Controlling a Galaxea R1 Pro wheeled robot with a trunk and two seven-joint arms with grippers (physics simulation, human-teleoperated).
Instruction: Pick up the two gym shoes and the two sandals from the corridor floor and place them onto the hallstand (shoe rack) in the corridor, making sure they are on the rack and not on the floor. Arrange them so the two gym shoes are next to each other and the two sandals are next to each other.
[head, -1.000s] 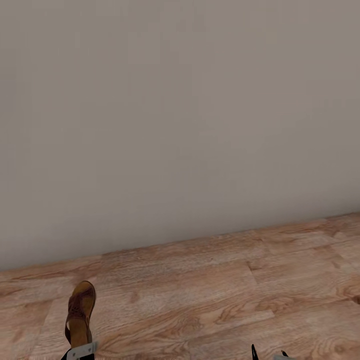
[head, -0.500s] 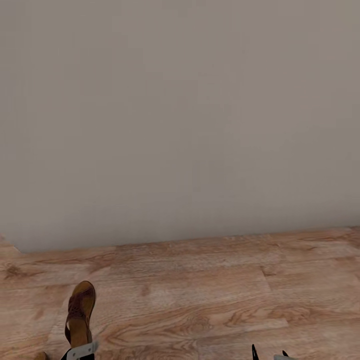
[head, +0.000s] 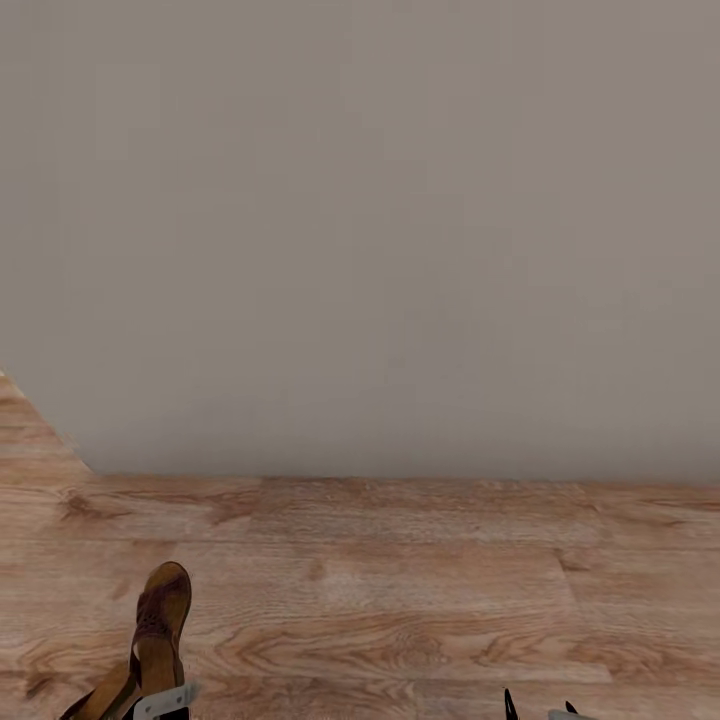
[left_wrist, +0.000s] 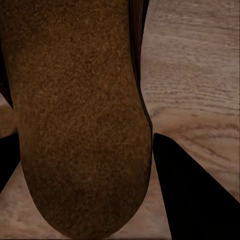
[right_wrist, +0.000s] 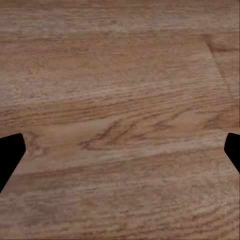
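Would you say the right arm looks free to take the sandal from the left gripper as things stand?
Probably yes: the right gripper is open with bare floor under it, and the sandal sticks out clear of the left gripper.

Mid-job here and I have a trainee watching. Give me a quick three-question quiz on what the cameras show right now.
1. True or false: the left gripper carries a brown sandal.
2. What lies under the right gripper? A) the shoe rack B) bare wood-plank floor C) a sneaker
3. Fill in: in the head view, beyond the floor stands a plain grey ____.

Key: 1 true, the sandal sits between its dark fingers. 2 B; the right fingers are spread apart with nothing between them. 3 wall.
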